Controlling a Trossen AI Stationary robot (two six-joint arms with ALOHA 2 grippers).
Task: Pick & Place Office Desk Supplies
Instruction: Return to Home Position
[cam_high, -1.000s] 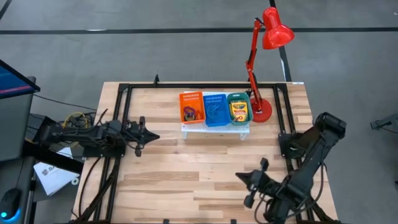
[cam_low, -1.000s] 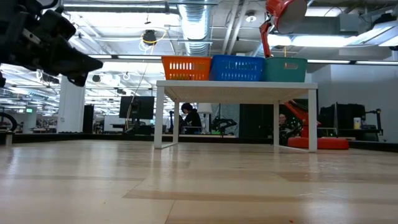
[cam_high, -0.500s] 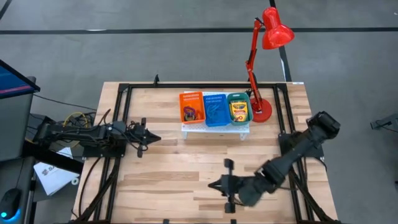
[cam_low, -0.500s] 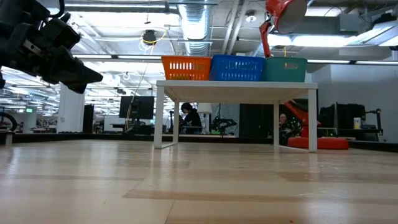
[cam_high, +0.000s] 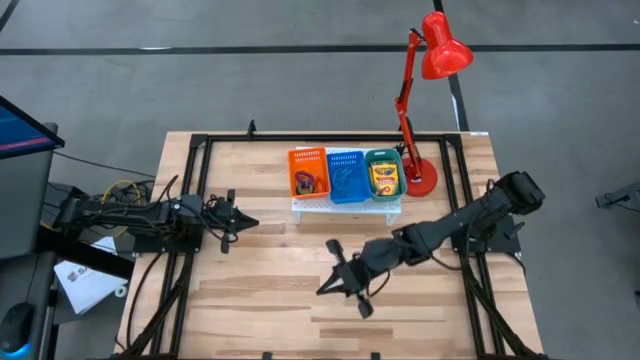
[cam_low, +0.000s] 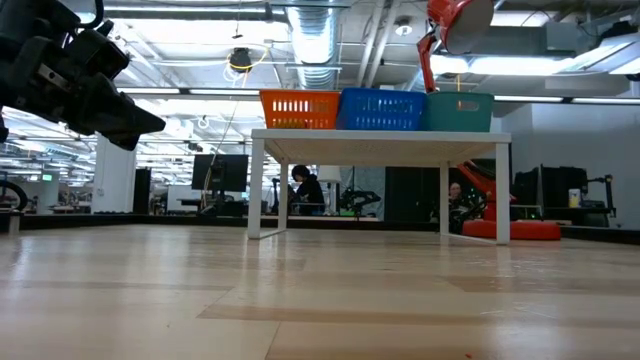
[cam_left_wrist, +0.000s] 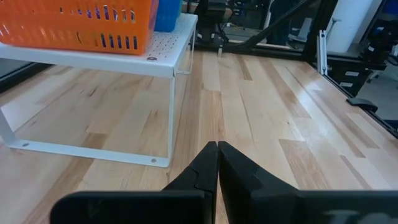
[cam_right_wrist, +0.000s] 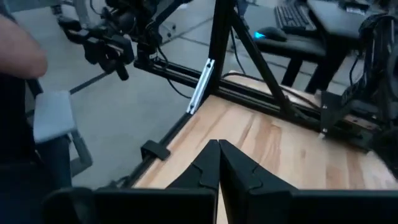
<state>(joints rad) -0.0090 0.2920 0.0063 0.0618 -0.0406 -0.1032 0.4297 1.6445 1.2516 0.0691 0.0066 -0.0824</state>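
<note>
The right gripper hangs over the bare middle of the counter, its arm stretched long from the right side. Its wrist view shows the two fingers pressed together with nothing between them. The left gripper sits at the left side, pointing toward the stand, likewise closed and empty. Neither carries anything, which fits a job that looks finished, with only the fold back to rest left.

The supplies lie in three bins set side by side on the stand at the far middle of the counter: the orange bin, blue bin and green bin. A yellow crayon box shows in the green bin. Small loops lie in the orange one, too small to count. Raised on the stand, the bins leave the counter free.

The lamp stands with its base just beside the green bin. The right arm lies in front of stand and lamp, apart from both. As I judge it, that base is the one thing to keep clear of on the swing home.
</note>
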